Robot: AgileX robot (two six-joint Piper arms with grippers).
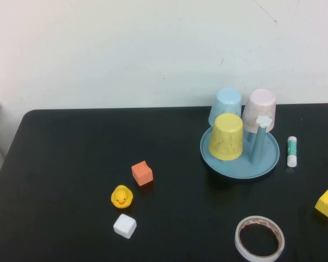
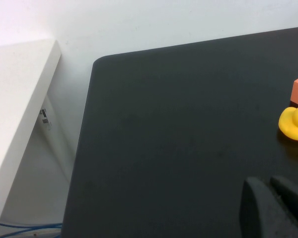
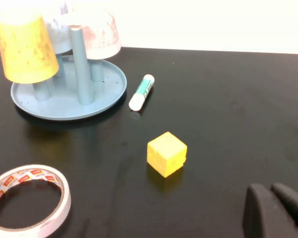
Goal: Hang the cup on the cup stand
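The yellow cup (image 1: 226,136) hangs upside down on a peg of the cup stand (image 1: 265,164), at its front left; it also shows in the right wrist view (image 3: 25,47). The stand is a round blue-grey tray (image 3: 64,106) with upright pegs; one free peg (image 1: 261,139) has a white flower cap. Neither arm shows in the high view. My left gripper (image 2: 270,186) is shut and empty, well above the table's front left, short of the duck. My right gripper (image 3: 270,191) is shut and empty, over the table's right front, apart from the stand.
A pale blue cup (image 1: 228,103) and a pale pink cup (image 1: 260,108) hang on the stand's rear pegs. A glue stick (image 1: 292,151) lies right of the stand. A yellow cube (image 1: 327,203), tape roll (image 1: 259,238), orange cube (image 1: 142,173), yellow duck (image 1: 122,197) and white cube (image 1: 124,225) lie on the table.
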